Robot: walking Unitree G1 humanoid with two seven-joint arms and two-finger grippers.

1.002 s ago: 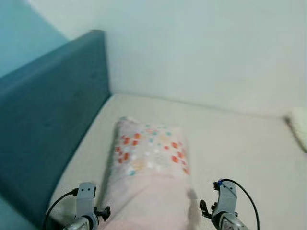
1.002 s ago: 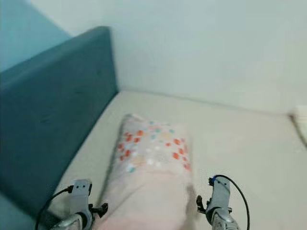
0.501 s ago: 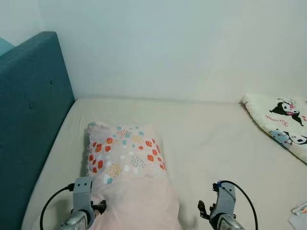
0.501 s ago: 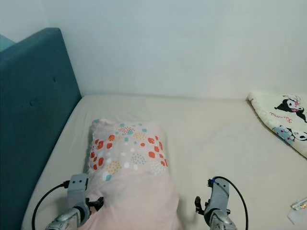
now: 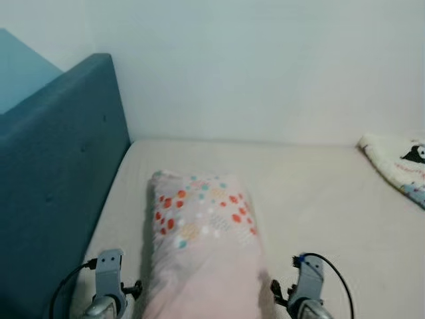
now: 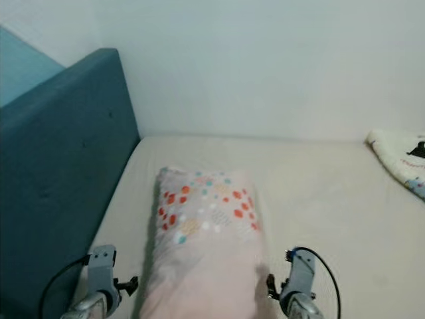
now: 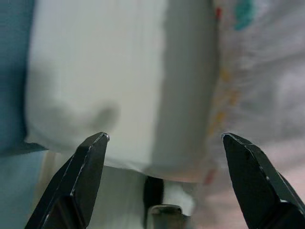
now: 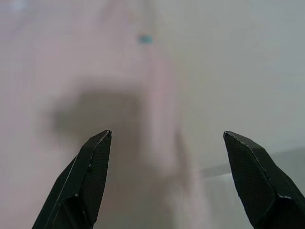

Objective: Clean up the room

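A pale pink pillow (image 5: 202,246) with red, teal and white dots lies lengthwise on the cream mattress (image 5: 319,199), its near end between my two arms. My left gripper (image 7: 164,138) hangs open beside the pillow's left edge, over the mattress side. On the pillow's right edge, my right gripper (image 8: 167,136) is open with nothing between its fingers. The silver wrists show low in the left eye view, the left wrist (image 5: 109,279) and the right wrist (image 5: 307,286) on either side of the pillow.
A teal upholstered headboard (image 5: 60,166) rises along the left of the bed. A white wall (image 5: 265,66) closes the far side. A cream blanket with a cartoon print (image 5: 402,163) lies at the far right of the mattress.
The camera has swung back to the left, so the headboard takes more of the picture and the printed blanket has slid toward the right edge. The pillow keeps its place, but both grippers have moved a little.
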